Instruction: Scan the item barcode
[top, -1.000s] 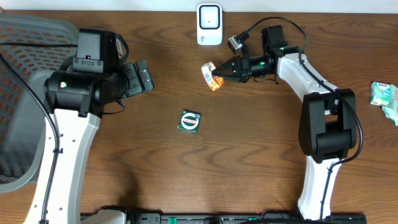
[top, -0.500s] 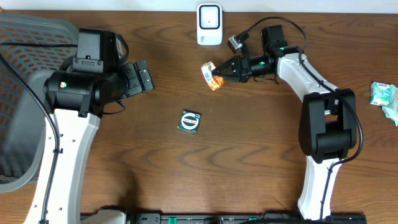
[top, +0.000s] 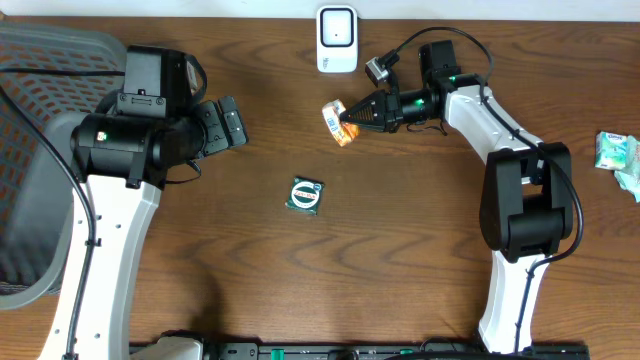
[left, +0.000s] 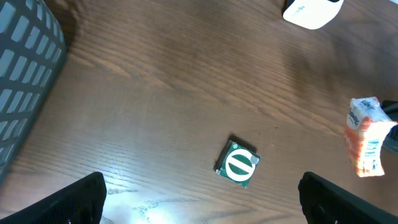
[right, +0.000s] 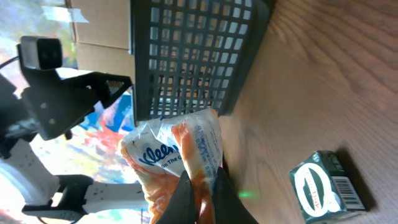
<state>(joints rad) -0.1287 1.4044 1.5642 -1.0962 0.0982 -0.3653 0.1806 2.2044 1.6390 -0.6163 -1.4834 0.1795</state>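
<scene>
pinching the tissue packet (top: 338, 121) by one end, the right tool (top: 352, 117) is clenched tight on a thin fold of soft wrapper. that is the main weak spot: so little plastic sits between the jaws that a quick turn of the wrist could let the packet slide out and drop onto the desk (top: 400, 250). the packet hangs in the air near the white scanner (top: 337, 40), apart from it and not squarely in front of its face. if it is carried up at this angle, the reader may see only the orange side or a creased patch and give no read. the wrapper is limp, so it may sag or twist and bend the code out of flat. which face bears the barcode is hard to tell from these views; the striped white end seen from the left wrist might be it. pushing in too close could knock the scanner. the left tool (top: 228, 125) is released, jaws wide and empty, well away beside the grey basket (top: 40, 70), so it offers no backup catch. a small green box (top: 305, 195) lies flat on the desk, and a dropped packet could land near it.
</scene>
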